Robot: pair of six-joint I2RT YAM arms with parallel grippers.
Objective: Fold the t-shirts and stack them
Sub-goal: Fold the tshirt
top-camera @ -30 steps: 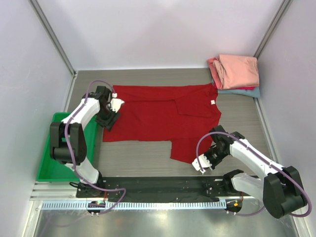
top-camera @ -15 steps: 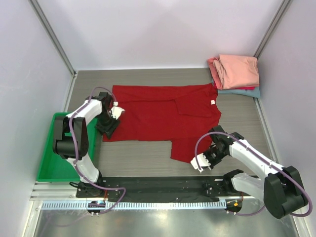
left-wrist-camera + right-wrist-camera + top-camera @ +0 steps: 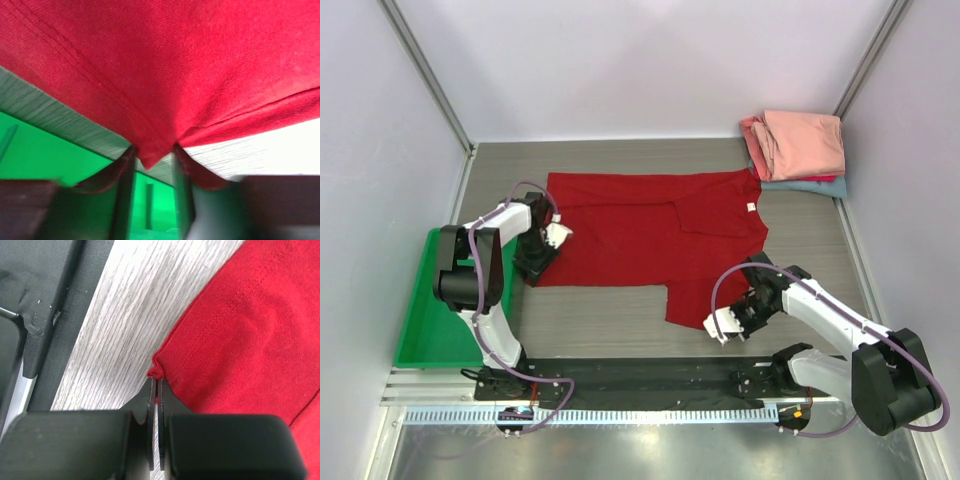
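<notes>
A deep red t-shirt (image 3: 640, 235) lies spread flat on the grey table, with a small white neck label (image 3: 752, 208) at its right side. My left gripper (image 3: 534, 262) is at the shirt's near left corner. In the left wrist view (image 3: 152, 156) its jaws stand apart, with the corner tip of the shirt (image 3: 175, 65) between them. My right gripper (image 3: 722, 325) is at the shirt's near right hem corner. In the right wrist view (image 3: 154, 382) it is shut on the pinched red hem (image 3: 250, 325). Folded salmon-pink shirts (image 3: 805, 143) lie on a teal one (image 3: 820, 187) at the back right.
A green plastic tray (image 3: 428, 320) stands at the left edge beside my left arm and shows in the left wrist view (image 3: 45, 155). Walls close the table at the back and sides. A black rail (image 3: 650, 375) runs along the near edge.
My left gripper has slid nearer along the shirt's left edge to its near corner. My right gripper has stayed at the hem. The shirt lies as before.
</notes>
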